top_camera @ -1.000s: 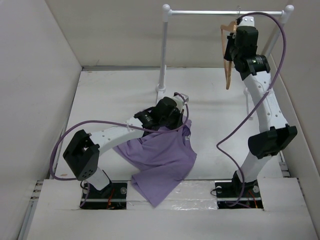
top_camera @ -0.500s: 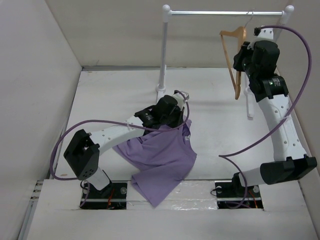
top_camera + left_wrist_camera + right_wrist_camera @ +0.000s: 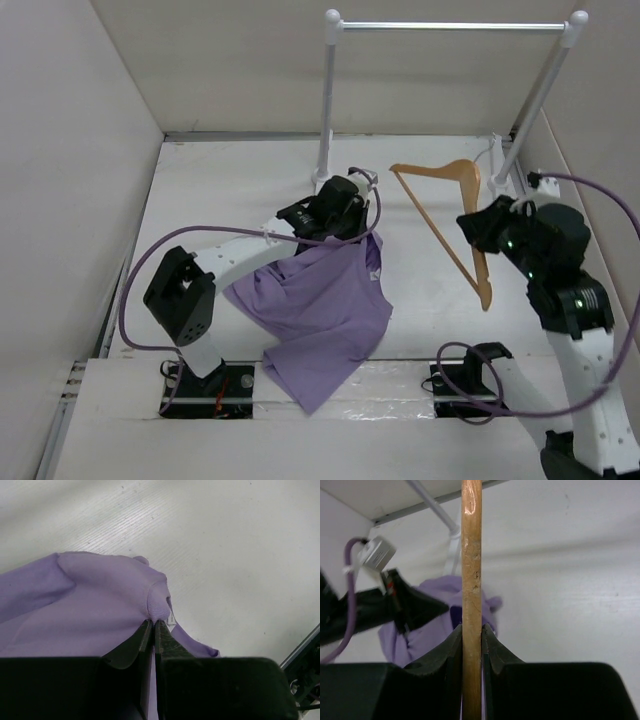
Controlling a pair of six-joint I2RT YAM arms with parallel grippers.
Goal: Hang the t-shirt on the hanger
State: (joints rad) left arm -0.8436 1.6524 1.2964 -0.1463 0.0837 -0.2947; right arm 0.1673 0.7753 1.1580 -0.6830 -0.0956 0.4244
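Tabletop (image 3: 230, 190) in white, walled on three sides, with a tall white garment rack with a metal rail (image 3: 328, 100) at its far edge. Soft lavender short-sleeved fabric t-shirt (image 3: 320, 320) lies crumpled near the left arm. Light tan wooden triangular hanger (image 3: 430, 174) hangs in the air to its right, apart from it. Left tool (image 3: 153, 626) is pressed together on the ribbed neckband; right tool (image 3: 471, 630) pinches one wooden bar. Step in hand appears to be bringing hanger to shirt. Next, a hanger end likely must enter the neck opening, which looks collapsed. Bunched cloth could block it.
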